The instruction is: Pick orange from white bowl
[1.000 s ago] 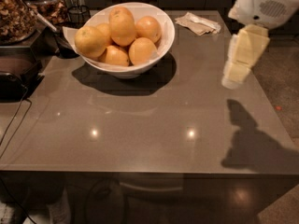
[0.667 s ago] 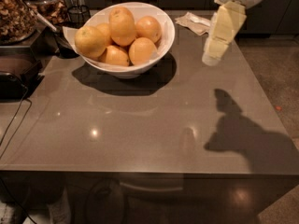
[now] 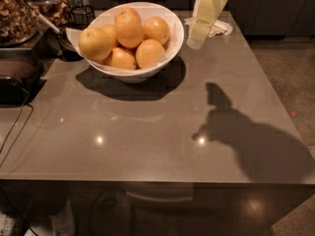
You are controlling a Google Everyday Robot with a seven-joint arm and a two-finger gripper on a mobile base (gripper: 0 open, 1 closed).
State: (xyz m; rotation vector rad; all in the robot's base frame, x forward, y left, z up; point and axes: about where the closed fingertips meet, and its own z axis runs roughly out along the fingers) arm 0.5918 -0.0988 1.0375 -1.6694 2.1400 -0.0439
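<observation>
Oranges [image 3: 129,29] in the white bowl [image 3: 172,45] lie just beside the hand [image 3: 195,39], whose state I cannot tell.

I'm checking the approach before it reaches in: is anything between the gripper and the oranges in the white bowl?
Nothing visible does. The gripper hangs just right of the white bowl, and the oranges lie heaped and uncovered; only the bowl's rim lies between them.
</observation>
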